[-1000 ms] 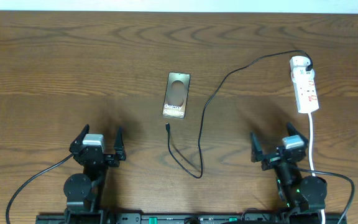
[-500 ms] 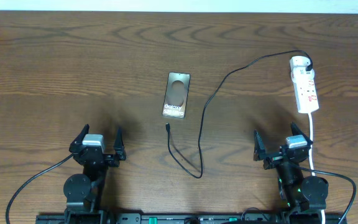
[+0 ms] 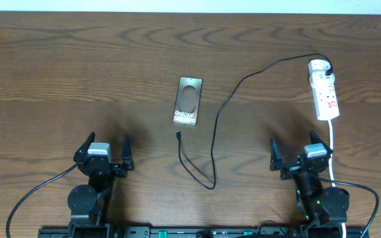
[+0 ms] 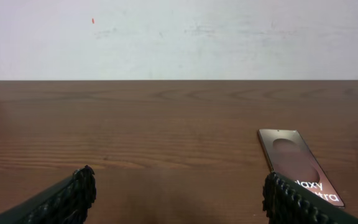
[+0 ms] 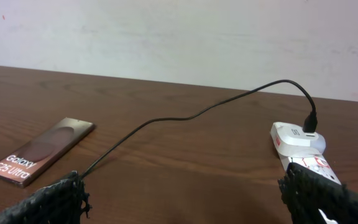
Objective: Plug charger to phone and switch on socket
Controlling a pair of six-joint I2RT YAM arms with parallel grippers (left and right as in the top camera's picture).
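The phone (image 3: 188, 100) lies flat at the table's middle, brownish-gold face up; it also shows in the left wrist view (image 4: 298, 164) and the right wrist view (image 5: 41, 150). The charger's thin black cable (image 3: 215, 132) loops from its small plug tip (image 3: 178, 135), just below the phone, to the white adapter (image 3: 318, 66) plugged into the socket (image 3: 325, 96) at the right. The cable (image 5: 185, 117) and socket (image 5: 303, 152) also show in the right wrist view. My left gripper (image 3: 104, 149) is open and empty at the front left. My right gripper (image 3: 296, 151) is open and empty below the socket.
The socket's white cord (image 3: 332, 149) runs down past my right gripper. A pale wall (image 4: 179, 37) stands behind the table's far edge. Thick black robot cables (image 3: 28, 198) lie at the front corners.
My right gripper has barely moved. The left arm, phone, charger and socket have not moved.
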